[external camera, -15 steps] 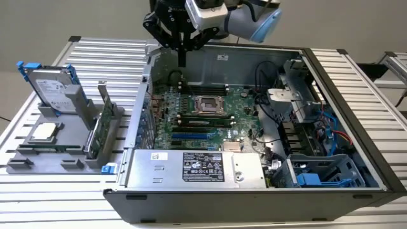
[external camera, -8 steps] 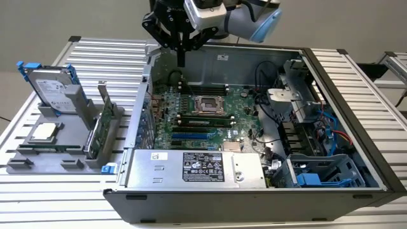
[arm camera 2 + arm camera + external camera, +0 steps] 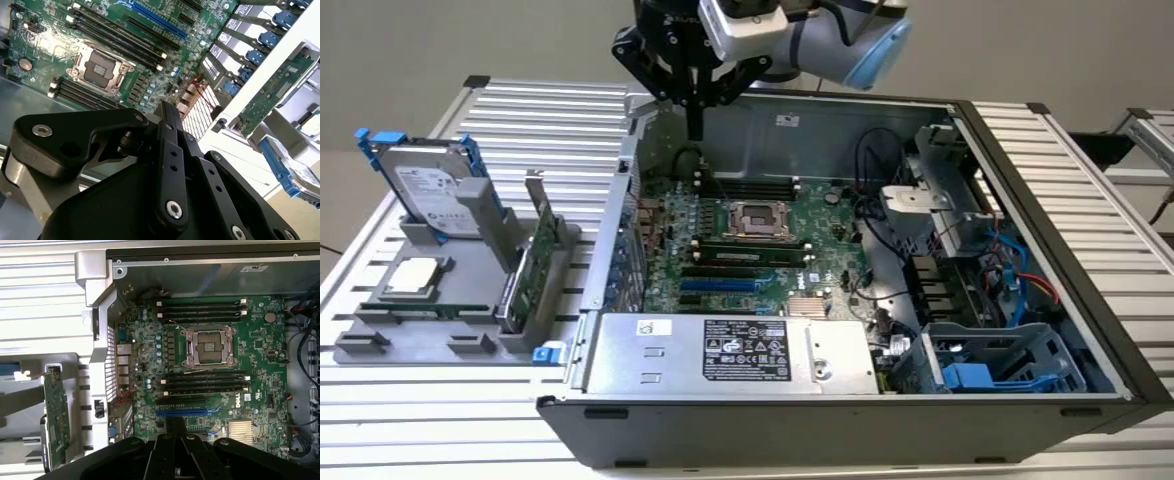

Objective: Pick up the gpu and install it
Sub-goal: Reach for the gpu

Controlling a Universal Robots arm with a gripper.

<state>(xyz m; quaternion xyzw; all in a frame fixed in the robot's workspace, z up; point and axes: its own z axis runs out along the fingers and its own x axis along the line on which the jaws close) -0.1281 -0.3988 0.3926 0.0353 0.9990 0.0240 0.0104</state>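
- The claw (image 3: 698,128) hangs over the far end of the open computer case (image 3: 1067,200). Its black fingers are pressed together into one narrow tip, with nothing held between them.
- In both wrist views the closed tip (image 3: 175,424) (image 3: 167,107) points down toward the green motherboard (image 3: 210,365), on the side of the empty processor socket (image 3: 210,346) where the long expansion slots run.
- The gpu (image 3: 536,255) is outside the case, well apart from the claw. It stands on edge in a slot of the grey holder (image 3: 440,245) on the ribbed worktop (image 3: 440,400), at the exterior view's left.
- It is a thin flat card. Its green circuit-board face, dotted with small components, shows in the first wrist view (image 3: 55,425) and the second wrist view (image 3: 272,95).
- A silver metal end bracket (image 3: 534,190) rises from the card's far end.
- The same holder carries a hard drive (image 3: 427,185) with blue rails, upright beyond the gpu, and a square processor chip (image 3: 414,275) lying flat beside it.
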